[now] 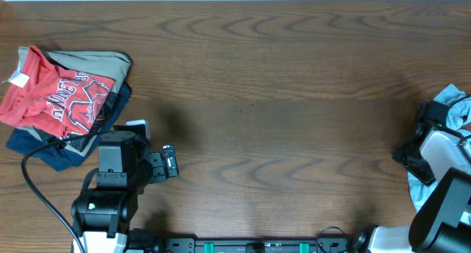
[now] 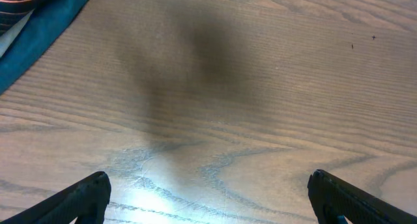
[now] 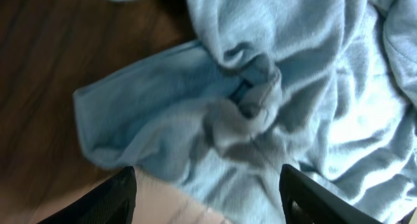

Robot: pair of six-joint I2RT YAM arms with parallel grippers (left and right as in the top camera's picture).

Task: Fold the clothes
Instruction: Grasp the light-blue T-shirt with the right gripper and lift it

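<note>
T-shirt [image 3: 293, 94], pale blue, crumpled at right edge of table [image 1: 280, 62] beneath right gripper [image 3: 207, 198], jaws apart, apparently poised to grasp; left gripper [image 2: 208, 198], jaws apart, parked over wood near garment pile [image 1: 66, 98].

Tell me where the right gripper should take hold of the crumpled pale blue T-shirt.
Probably the loose flap sticking out from the pale blue T-shirt onto the table. It lies flat, away from the bunched knot, so pinch its edge from above with the open right gripper, coming in from the table side.
</note>
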